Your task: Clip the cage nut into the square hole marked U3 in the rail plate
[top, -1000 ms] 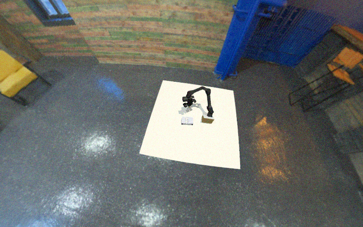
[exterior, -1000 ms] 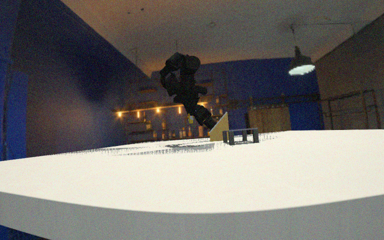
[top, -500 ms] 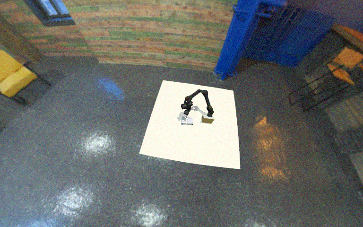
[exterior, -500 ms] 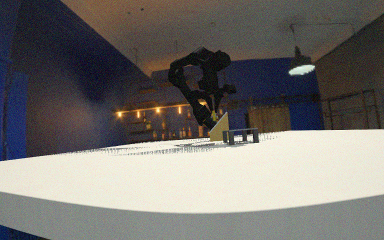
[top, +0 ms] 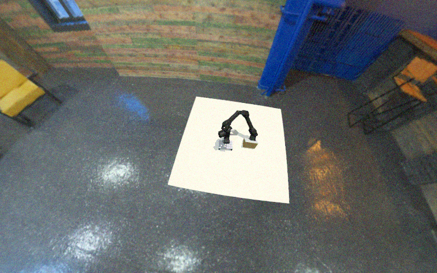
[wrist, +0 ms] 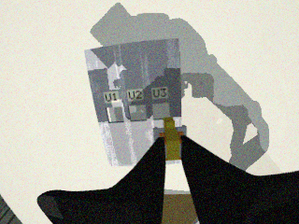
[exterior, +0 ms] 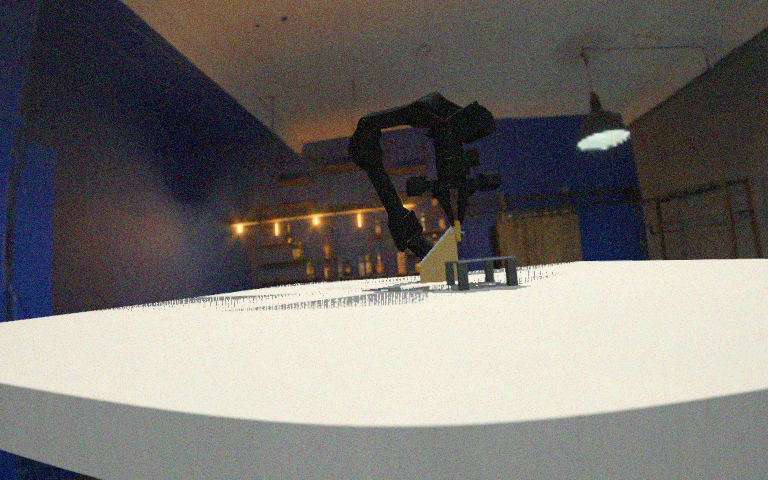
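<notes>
Wrist view | one tool (wrist: 171, 141) pinching one cage nut (wrist: 173, 148) | one rail plate (wrist: 133, 140), three labelled square holes

A wall of horizontal planks (top: 180, 41) in muted reds, greens and tans rises behind a dark, glossy floor (top: 135, 206) with white glare patches and 1 orange reflection. At one side stands a yellow seat (top: 19, 93) on dark legs; at the other, 1 orange chair (top: 421, 69) near thin black frames. A bright blue column (top: 280, 48) meets the floor by a blue wall section (top: 347, 51). In the exterior view, 1 pendant lamp (exterior: 603, 127) glows white beneath a brownish ceiling (exterior: 396, 50), and small warm lights (exterior: 316, 220) line the blurred back.
</notes>
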Tool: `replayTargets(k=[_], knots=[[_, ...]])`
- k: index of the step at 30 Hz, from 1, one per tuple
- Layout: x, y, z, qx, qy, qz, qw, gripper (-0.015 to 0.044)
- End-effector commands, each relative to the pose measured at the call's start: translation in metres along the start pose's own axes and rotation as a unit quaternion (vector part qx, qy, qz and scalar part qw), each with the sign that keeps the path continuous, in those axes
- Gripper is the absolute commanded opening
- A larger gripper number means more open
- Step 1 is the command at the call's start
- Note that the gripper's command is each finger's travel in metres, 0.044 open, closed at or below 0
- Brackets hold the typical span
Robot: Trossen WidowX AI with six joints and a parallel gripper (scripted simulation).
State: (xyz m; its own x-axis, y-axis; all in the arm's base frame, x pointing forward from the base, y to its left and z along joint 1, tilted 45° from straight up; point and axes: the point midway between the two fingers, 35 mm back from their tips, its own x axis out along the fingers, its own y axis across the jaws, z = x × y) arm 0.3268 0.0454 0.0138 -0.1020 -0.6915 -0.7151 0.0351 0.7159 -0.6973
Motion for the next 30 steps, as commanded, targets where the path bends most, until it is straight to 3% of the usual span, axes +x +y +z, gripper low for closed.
replayTargets(k=[1,30], knots=[[0.004,0.001,0.0,-0.003,0.003,0.005,1.0,0.0029],[0.042,0.0,0.001,-0.002,0.011,0.017,1.0,0.0029]])
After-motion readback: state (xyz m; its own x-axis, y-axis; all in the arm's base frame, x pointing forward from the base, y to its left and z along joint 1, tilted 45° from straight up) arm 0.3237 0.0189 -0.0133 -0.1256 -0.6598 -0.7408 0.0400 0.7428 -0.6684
